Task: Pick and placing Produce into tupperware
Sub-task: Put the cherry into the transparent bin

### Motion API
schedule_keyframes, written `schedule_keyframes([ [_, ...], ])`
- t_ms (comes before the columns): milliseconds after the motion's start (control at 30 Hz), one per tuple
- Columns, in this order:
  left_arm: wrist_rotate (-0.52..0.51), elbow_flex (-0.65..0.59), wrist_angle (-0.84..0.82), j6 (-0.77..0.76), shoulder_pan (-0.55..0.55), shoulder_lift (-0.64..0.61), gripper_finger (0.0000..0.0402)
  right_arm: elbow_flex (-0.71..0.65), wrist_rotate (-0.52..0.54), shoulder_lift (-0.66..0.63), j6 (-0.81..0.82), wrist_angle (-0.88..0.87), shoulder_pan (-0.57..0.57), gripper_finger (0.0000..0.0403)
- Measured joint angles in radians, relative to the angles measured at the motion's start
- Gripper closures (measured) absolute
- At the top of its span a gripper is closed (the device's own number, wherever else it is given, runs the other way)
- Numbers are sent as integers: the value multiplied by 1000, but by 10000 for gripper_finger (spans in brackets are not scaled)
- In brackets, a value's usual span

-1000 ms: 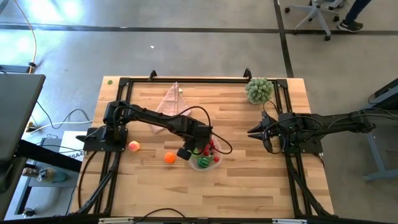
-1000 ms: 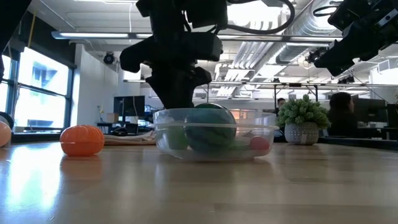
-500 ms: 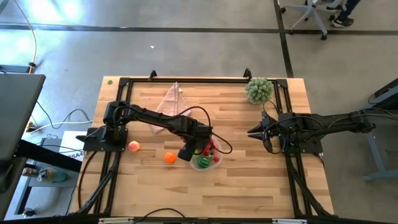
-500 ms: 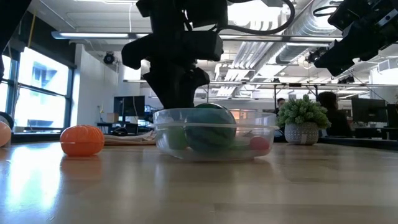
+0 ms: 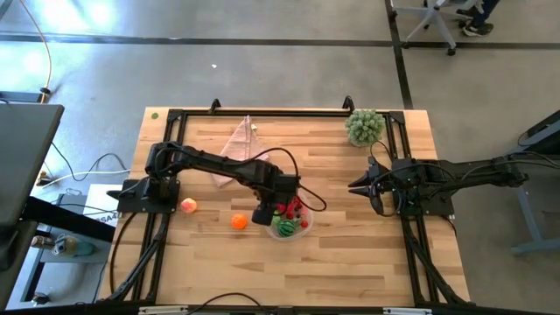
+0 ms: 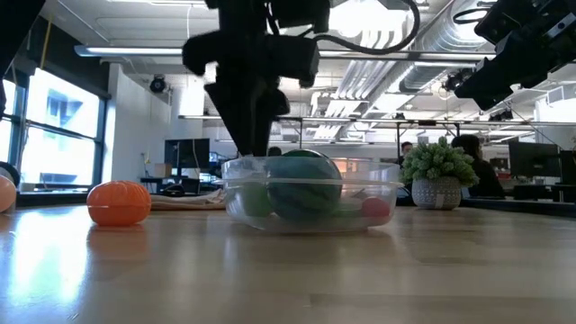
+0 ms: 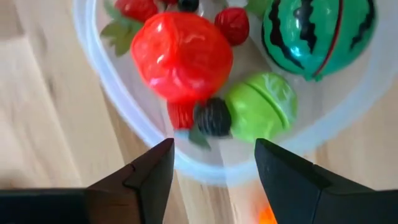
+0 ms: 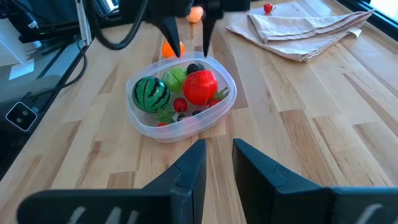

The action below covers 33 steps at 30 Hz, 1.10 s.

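The clear tupperware [image 5: 300,233] [image 7: 124,118] stands mid-table. It holds a red apple [image 7: 180,56], a striped melon [image 7: 317,34], a green fruit [image 7: 261,115], a dark berry [image 7: 213,117] and small red berries. My left gripper [image 7: 214,149] [image 8: 188,37] hangs open just above the tub's left rim, pointing down, with nothing between its fingers. An orange [image 5: 239,222] [image 6: 119,202] and a pink peach [image 5: 188,206] lie on the table left of the tub. My right gripper [image 5: 354,186] [image 8: 217,149] waits at the right, with a narrow gap between its fingers and nothing in it.
A folded pink cloth [image 5: 241,140] [image 8: 298,28] lies at the far side with a tiny red berry [image 8: 268,7] beside it. A bushy potted plant [image 5: 364,127] stands at the far right corner. Bare wood lies near the front edge.
My left gripper has rolled about its downward line and lifted slightly over the tub's left rim, its fingers parting. The fruits in the tub and on the table have stayed where they were.
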Motion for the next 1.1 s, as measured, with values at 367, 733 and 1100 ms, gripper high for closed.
schedule_keyframes([
  [367,-197,242,-418,-149,1,0,230,0,0,0,0,0,0,335],
  [733,-307,324,-560,-233,108,-114,252,0,0,0,0,0,0,335],
  [1100,-314,138,-493,-326,353,-427,254,0,0,0,0,-1,0,335],
])
